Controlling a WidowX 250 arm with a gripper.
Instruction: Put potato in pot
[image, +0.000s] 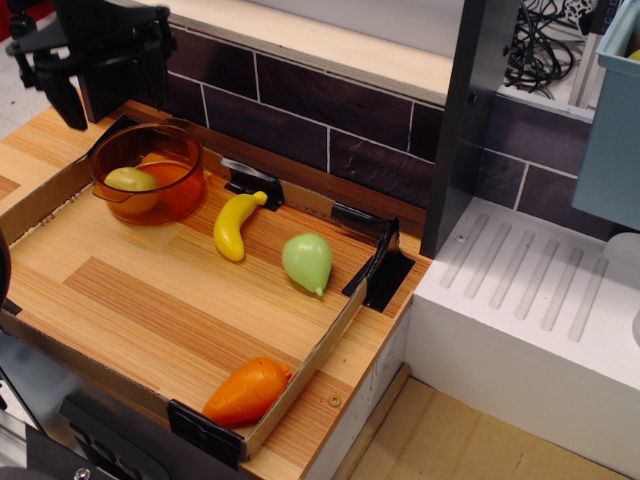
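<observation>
The potato (133, 180) is lying inside the pot (150, 170), resting on its floor toward the left side. The gripper (100, 75) is hanging above and behind the pot with its jaws standing apart and gripping nothing. The placement appears complete; judging from this, only clearing the arm away is remaining. The banana (236, 225), pear (307, 262) and carrot (247, 392) are sitting untouched on the tray (150, 310).

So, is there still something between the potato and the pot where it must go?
Nothing visible does. The potato already lies inside the pot, low against its left wall. The gripper hangs above the pot with its jaws open and empty.
</observation>
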